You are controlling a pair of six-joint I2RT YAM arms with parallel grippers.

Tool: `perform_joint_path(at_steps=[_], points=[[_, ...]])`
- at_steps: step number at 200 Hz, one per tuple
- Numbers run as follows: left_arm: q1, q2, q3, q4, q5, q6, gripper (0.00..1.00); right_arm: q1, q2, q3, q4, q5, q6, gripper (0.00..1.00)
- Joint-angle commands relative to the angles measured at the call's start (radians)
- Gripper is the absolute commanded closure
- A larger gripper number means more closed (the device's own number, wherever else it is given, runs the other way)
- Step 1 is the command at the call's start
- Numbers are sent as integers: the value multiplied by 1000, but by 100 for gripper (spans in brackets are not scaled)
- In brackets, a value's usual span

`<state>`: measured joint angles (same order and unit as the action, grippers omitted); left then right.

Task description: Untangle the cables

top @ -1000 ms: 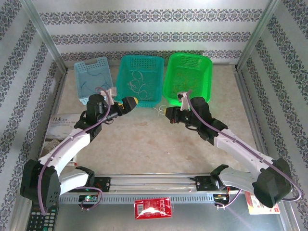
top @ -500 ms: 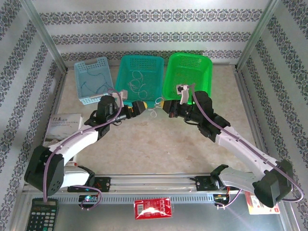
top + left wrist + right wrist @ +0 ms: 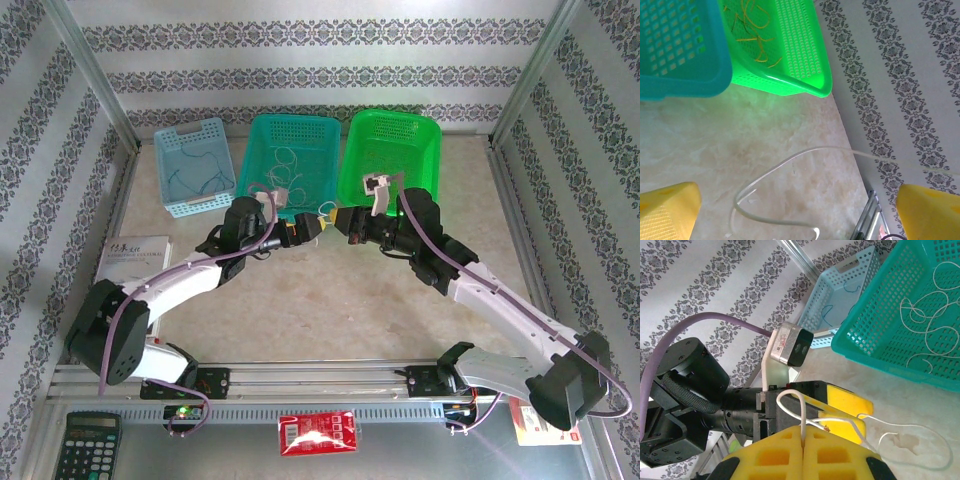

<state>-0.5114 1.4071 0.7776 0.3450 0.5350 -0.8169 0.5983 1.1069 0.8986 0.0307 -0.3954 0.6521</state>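
Now the left pincer [image 3: 312, 225], gaping wide, has swung in just beside the right pincer [image 3: 803, 436] clenched on a white cable [image 3: 803, 417], so a handover looks close.

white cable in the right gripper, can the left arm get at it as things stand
Probably yes. The left gripper has its jaws wide open, and the white cable loops between them over the table with nothing in the way. The right gripper is shut on the same cable.
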Motion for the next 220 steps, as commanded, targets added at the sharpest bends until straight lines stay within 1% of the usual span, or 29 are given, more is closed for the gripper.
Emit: perform_joint_path(at_steps=[1,17,34,53,77,85,97,122,134,158,187,203,220], points=[[-28,18,35,53,-9,0,0,9,-4,34,21,-10,1,100],[-38,26,38,48,-13,4,0,9,-5,36,24,-7,0,100],[-45,34,30,48,-15,7,5,9,-4,40,24,-8,-2,100],[-54,45,16,63,-20,9,14,8,-4,48,25,-7,-1,100],[-60,62,5,77,-21,17,29,4,-4,59,26,-9,-2,100],[-60,69,2,82,-23,17,35,2,-6,62,27,-11,-1,100],[-60,76,-1,86,-25,20,49,-4,-10,66,26,-11,0,100],[-61,69,-12,85,-36,30,86,-41,-25,61,21,-12,-1,100],[-59,54,-19,72,-44,42,100,-81,-41,49,18,-15,1,100],[-52,0,-35,34,-56,71,100,-199,-92,-4,21,-24,30,100],[-16,-87,-55,-4,-60,84,100,-342,-160,-83,23,-41,59,100],[22,-145,-52,-23,-55,80,100,-412,-178,-127,22,-73,72,100],[83,-206,-37,-36,-41,64,100,-453,-192,-186,23,-81,75,100]])
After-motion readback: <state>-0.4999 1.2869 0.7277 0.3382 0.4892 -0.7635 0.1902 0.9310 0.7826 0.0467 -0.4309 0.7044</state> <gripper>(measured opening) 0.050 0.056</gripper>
